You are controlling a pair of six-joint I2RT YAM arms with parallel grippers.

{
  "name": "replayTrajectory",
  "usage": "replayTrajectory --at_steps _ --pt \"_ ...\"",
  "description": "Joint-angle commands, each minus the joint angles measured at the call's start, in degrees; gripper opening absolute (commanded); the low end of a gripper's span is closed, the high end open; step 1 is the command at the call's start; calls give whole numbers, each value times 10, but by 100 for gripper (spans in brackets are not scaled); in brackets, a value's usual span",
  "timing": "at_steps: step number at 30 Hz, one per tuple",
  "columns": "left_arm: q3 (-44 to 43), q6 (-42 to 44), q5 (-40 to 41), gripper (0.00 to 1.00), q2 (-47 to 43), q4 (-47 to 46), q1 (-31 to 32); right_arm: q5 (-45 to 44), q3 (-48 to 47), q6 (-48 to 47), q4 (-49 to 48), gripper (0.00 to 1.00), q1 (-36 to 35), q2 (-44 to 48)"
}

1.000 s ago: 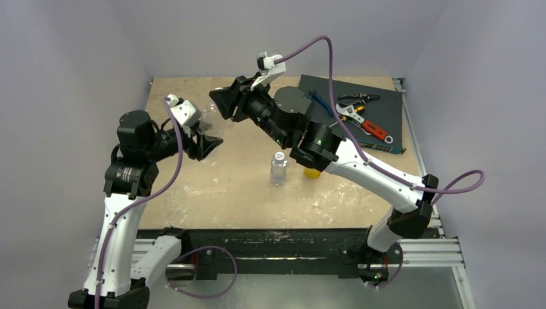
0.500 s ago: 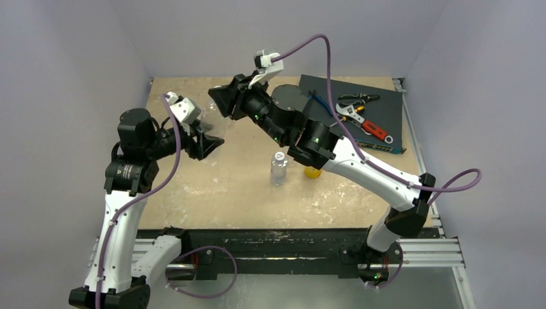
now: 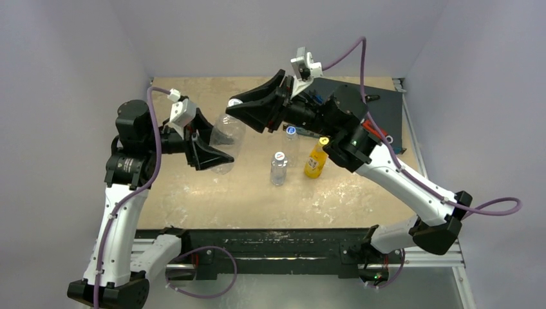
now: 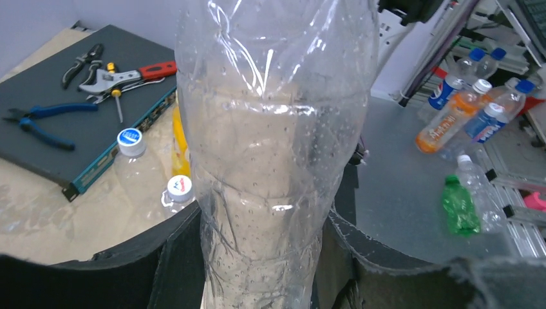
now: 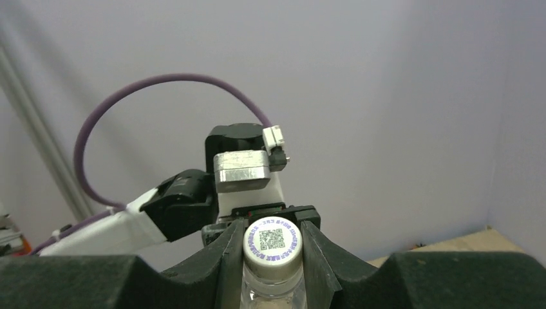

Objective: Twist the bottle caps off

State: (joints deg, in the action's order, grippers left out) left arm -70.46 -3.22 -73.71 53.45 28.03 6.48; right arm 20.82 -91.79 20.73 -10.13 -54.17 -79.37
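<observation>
My left gripper (image 3: pixel 221 148) is shut on the body of a clear bottle (image 3: pixel 228 136) and holds it above the table, tilted. In the left wrist view the bottle (image 4: pixel 277 161) fills the frame between the jaws of the left gripper (image 4: pixel 257 261). My right gripper (image 3: pixel 237 112) is shut on its white cap (image 3: pixel 235 102). In the right wrist view the cap (image 5: pixel 272 239), with a QR code on top, sits between both fingers (image 5: pixel 228 261). On the table stand a white-capped clear bottle (image 3: pixel 278 168), a blue-topped one (image 3: pixel 291 132) and an orange bottle (image 3: pixel 315 161) with a yellow cap (image 3: pixel 324 140).
A dark slab (image 3: pixel 386 109) at the back right carries a red-handled wrench (image 3: pixel 373 129) and blue pliers (image 4: pixel 42 119). In the left wrist view several other bottles (image 4: pixel 463 109) lie on a grey surface beyond the table.
Both arms have moved right and lifted with the clear bottle between them. The right arm has swung away, uncovering the orange bottle and the blue-topped bottle.
</observation>
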Motion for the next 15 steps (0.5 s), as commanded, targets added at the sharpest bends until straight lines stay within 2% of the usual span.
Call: replayTrajectory --at_steps 1,4,7,9,11,12,13,15 --pt "-30 -69 -64 13 2 -43 -7 182 35 -11 -64 0 7 32" --pt "-30 -70 -90 13 -3 -39 -7 254 52 5 -108 0 23 33" --pt "-30 -71 -95 13 -6 -36 -7 293 35 21 -108 0 38 17" --pt "-29 -70 -94 12 -5 -34 -7 286 20 16 -85 0 41 8" --pt "-26 -59 -78 11 -5 -30 -7 242 5 6 -55 2 41 2" --pt "-24 -47 -65 11 -5 -23 -7 190 -3 2 -35 19 41 1" --pt "-24 -24 -46 11 -5 -8 -7 139 -8 1 -20 41 40 0" --pt "-25 25 16 11 -7 29 -7 45 -19 -2 6 74 38 -2"
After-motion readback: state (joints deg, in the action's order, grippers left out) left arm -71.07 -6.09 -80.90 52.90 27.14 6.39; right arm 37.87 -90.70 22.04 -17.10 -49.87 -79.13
